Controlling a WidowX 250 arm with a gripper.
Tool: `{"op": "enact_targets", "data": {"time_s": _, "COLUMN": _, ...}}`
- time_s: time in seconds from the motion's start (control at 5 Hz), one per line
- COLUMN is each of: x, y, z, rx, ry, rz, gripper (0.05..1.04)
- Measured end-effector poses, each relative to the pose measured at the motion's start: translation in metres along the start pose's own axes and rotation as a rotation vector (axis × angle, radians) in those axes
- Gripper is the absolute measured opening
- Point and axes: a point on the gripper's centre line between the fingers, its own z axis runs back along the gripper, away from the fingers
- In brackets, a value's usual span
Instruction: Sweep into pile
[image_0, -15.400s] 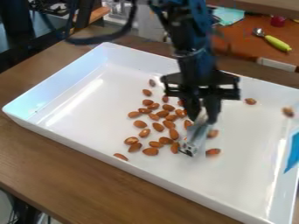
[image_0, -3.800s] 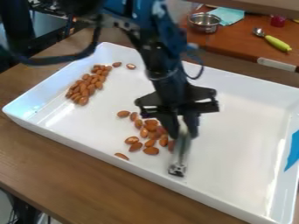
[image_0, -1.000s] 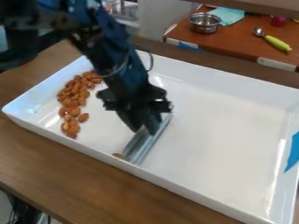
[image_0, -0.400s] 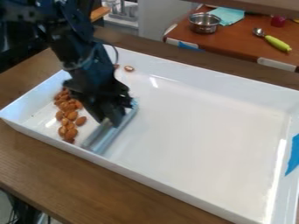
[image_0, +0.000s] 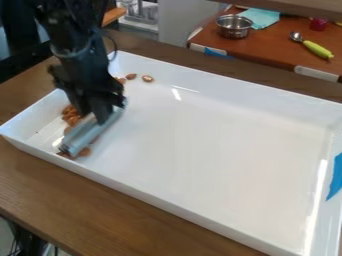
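A wood-grain surface (image_0: 100, 205) carries a glossy white tray (image_0: 220, 150) with raised walls. Reddish-brown, oval nuts (image_0: 84, 152) show at the near end of a smooth, pale, metallic-looking blade (image_0: 84, 136), its long axis slanting from the tray's near wall toward its far wall. The gripper (image_0: 100, 118) clasps the blade; more nuts lie just beyond it, toward the tray's left end, the side the next push should favor. Two stray nuts, one of them split-looking, rest by the tray's far wall, past the blade's far end, and would likely need a separate stroke. Beyond the tray sit a shiny round metal bowl (image_0: 234, 27) and a soft-looking aqua cloth (image_0: 262, 18).
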Motion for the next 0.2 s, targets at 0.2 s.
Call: {"op": "enact_targets", "data": {"time_s": 0.2, "x": 0.0032, "y": 0.0176, "z": 0.0021, "rx": 0.050, "ry": -0.023, "rz": 0.004, "gripper": 0.316}}
